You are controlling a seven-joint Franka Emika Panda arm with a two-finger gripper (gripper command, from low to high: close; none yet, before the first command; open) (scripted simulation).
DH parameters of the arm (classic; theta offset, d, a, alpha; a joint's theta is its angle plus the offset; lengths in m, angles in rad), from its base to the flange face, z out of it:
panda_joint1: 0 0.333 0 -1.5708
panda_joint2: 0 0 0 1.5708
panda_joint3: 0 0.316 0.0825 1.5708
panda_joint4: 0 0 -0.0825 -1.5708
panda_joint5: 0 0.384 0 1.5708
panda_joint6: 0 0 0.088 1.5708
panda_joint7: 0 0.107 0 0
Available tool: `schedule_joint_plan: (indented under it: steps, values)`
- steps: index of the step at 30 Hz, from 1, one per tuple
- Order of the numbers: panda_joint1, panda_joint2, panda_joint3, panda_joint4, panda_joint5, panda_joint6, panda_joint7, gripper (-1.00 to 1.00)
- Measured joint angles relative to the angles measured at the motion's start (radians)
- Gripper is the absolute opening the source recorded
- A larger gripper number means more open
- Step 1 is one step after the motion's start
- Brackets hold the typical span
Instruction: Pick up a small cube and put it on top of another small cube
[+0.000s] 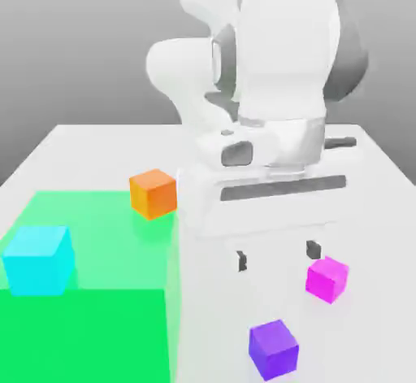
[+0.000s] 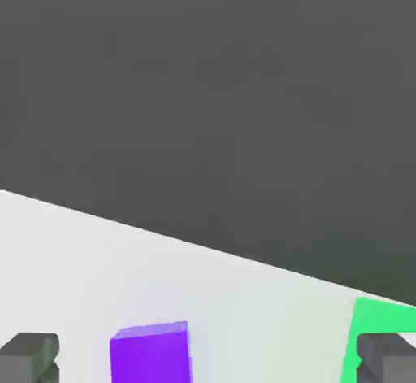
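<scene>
Gripper (image 1: 277,255) hung released above the white surface (image 1: 97,141), the glossy deep-violet cube (image 1: 273,349) lying just nearer the exterior camera than its fingertips.

On the green block and the surface (image 1: 97,141), four cubes sit apart: two toward the exterior view's left, one (image 1: 153,193) behind the other (image 1: 37,260), and two toward its right, one (image 1: 327,279) behind the other (image 1: 273,349).
</scene>
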Motion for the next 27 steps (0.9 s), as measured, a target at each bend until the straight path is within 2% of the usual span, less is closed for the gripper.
schedule_joint_plan:
  steps: [4, 9, 10, 17, 22, 27]
  values:
    - [0.012, 0.145, 0.007, -0.026, -0.014, 0.065, -0.013, 0.0]
    - [0.032, 0.327, -0.014, -0.001, -0.041, 0.203, 0.002, 0.0]
    - [0.034, 0.346, -0.016, 0.002, -0.044, 0.218, 0.005, -1.0]
    - [0.032, 0.343, -0.014, 0.002, -0.046, 0.215, 0.006, -1.0]
    - [0.017, 0.187, 0.006, -0.026, -0.019, 0.086, -0.015, -1.0]
    - [-0.003, 0.24, -0.006, 0.125, -0.014, -0.068, -0.051, -1.0]
